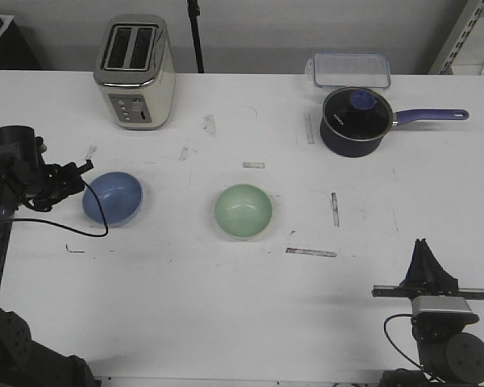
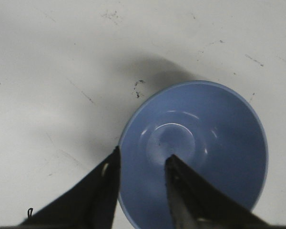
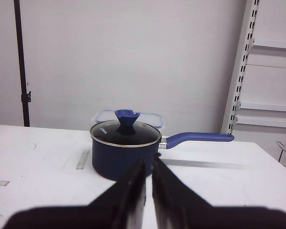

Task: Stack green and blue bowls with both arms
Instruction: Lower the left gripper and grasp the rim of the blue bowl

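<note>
white table point(image 1: 226, 322), pale wall point(image 3: 133, 52), slotted shelving upright point(image 3: 239, 76)

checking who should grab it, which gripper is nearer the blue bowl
Left. The left gripper has its jaws above the rim of the blue bowl. The right gripper sits far off at the table's near right corner.

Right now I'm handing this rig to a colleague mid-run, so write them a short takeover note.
Left gripper: open, fingers above the rim of the blue bowl; not closed on it.
Right gripper: almost shut, empty, parked at the table's near right, facing the saucepan.
Green bowl: mid-table, upright, untouched, apart from the blue one.
Done: left arm lined up on the blue bowl.
Left: grasp, lift, stack the bowls; the right arm has not yet engaged.
</note>
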Available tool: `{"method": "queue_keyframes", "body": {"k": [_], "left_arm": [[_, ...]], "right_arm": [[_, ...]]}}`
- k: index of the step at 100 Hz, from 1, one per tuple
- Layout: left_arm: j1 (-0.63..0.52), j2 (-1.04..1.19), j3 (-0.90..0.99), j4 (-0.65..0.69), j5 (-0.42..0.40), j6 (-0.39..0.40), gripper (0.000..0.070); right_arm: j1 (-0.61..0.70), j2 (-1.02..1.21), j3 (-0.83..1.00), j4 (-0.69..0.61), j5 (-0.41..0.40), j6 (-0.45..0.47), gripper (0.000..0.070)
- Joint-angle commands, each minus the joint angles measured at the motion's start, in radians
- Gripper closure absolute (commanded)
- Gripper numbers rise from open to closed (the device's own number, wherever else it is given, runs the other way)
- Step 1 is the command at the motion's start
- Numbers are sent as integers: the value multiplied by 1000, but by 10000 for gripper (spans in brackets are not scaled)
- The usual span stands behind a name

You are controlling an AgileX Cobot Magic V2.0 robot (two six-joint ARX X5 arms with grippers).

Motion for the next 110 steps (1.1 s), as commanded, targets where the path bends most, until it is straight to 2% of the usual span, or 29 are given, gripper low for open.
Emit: {"method": "queue_keyframes", "body": {"k": [1,6,13,20,37,80,85,98,110], "left_arm": [[3,36,23,1,-2,-12,361],[3,43,22,-1,-2,-11,340],[3,57,22,-1,-3,-10,254],[3,73,22,-2,-8,-3,200],[2,126,22,-2,-9,37,207],[-5,215,22,2,-10,64,218],[-7,219,22,2,-10,64,244],[-18,239,22,4,-10,71,422],[-30,246,22,2,-10,71,527]], "right_arm": [[2,-2,3,12,0,17,685],[2,-2,3,11,0,17,685],[2,-2,3,11,0,17,685],[2,-2,3,12,0,17,685],[2,-2,3,11,0,17,685],[2,-2,3,11,0,17,685],[2,-2,3,11,0,17,685],[2,-2,3,11,0,17,685],[2,-2,3,11,0,17,685]]}}
